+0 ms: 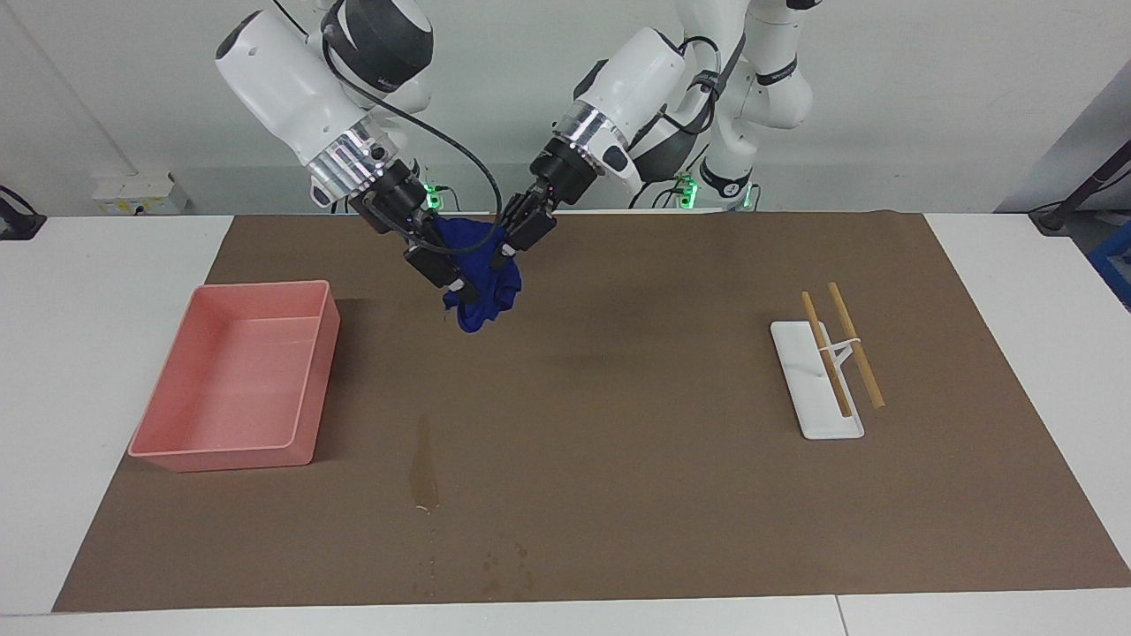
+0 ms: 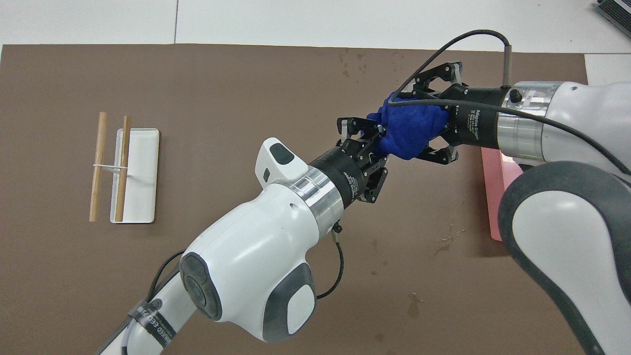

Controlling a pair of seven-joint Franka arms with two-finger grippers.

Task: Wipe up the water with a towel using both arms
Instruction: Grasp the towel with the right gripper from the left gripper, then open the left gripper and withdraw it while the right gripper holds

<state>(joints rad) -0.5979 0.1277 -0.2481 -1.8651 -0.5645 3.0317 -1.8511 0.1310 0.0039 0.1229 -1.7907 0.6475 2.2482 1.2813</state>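
Above the brown mat (image 1: 618,424), I hold the crumpled deep-blue soft towel (image 1: 482,283) airborne, left gripper (image 1: 511,246) clamped and right gripper (image 1: 442,269) closing on its upper folds. Light, limp cloth: grip bunched edges. The glossy water streak (image 1: 424,464) lies farther from the robots.

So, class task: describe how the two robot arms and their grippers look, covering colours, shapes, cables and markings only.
Both arms are glossy white rounded shells with dark grey joint caps and ribbed silver wrist rings. The left gripper and right gripper are black open-framed claws on black cylinders with small white lettering. A black cable loops freely beside the right wrist; a thinner one hangs under the left wrist.
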